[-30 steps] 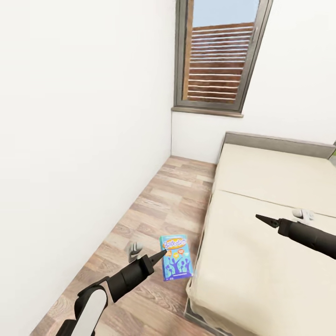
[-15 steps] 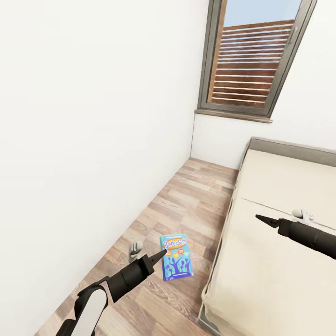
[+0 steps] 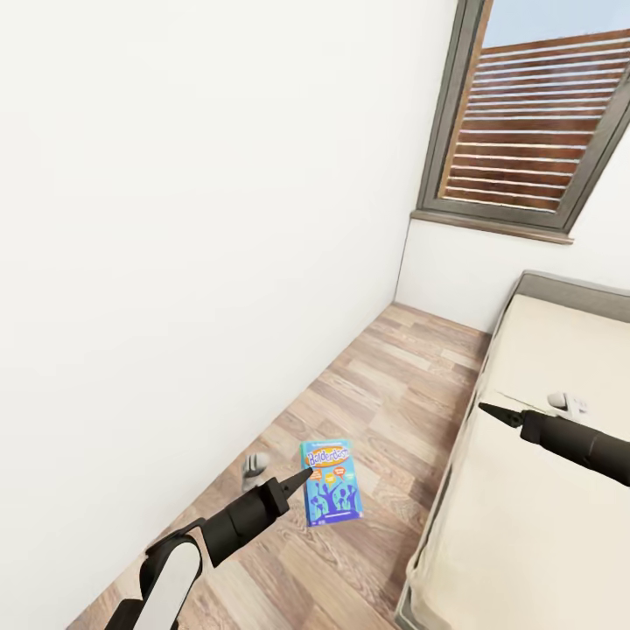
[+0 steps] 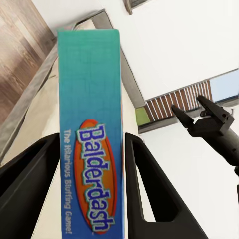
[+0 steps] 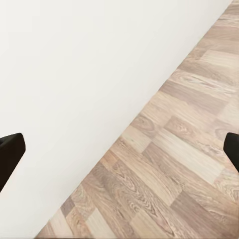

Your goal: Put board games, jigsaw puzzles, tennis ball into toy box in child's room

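At lower centre of the head view, the blue board game (image 3: 332, 482) is clamped between the left gripper (image 3: 302, 477) fingers and should be carried level to the table, while the empty right gripper (image 3: 486, 409) is spread wide.

The scene is bright and evenly lit, with flat, diffuse light typical of a render. The white wall (image 3: 192, 219) filling the left of the head view is almost blown out and shows only a faint grey falloff toward the corner. Daylight shows in the window (image 3: 542, 122) at the upper right, yet it casts no distinct patch on the wood floor (image 3: 376, 394). Shadows are soft and weak. The tilted vertical lines suggest wide-angle stretch at the edges. All views look slightly soft, with smeared floor grain. Print on the blue board game (image 4: 92, 149) reads clearly in the left wrist view.
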{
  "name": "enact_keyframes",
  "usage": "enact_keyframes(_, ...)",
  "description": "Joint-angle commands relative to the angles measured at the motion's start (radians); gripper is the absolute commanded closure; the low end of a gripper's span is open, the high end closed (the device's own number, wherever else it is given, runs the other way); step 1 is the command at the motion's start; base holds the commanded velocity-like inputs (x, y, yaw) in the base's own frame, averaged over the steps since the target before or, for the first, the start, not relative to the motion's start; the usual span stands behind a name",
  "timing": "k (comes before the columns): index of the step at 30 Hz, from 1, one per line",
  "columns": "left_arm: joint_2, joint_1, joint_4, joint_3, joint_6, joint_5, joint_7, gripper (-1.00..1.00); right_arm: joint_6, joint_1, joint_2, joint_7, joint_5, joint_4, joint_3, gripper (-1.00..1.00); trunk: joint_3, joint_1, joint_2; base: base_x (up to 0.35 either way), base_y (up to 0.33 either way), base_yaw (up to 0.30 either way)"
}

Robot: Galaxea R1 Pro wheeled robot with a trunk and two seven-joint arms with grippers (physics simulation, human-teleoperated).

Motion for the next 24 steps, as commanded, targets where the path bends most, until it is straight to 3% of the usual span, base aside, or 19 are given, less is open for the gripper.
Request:
enact_keyframes(1,-0.001,-0.001,0.0,0.001,0.008,0.009,0.001,1.0,0.005,0.0,0.0,0.007,0.005,0.0,-0.002,-1.0,0.003,-0.004,0.007,0.0,0.0,0.289)
enact_keyframes(11,-0.001,-0.001,0.0,0.001,0.008,0.009,0.001,1.0,0.002,0.003,-0.002,0.027,0.005,0.0,0.005,-1.0,0.042,-0.042,0.077,0.0,0.0,0.221)
enact_keyframes(24,-0.001,-0.001,0.0,0.001,0.008,0.008,0.001,1.0,0.002,0.005,-0.003,0.056,0.005,0.0,0.01,-1.0,0.1,-0.092,0.168,0.0,0.0,0.138)
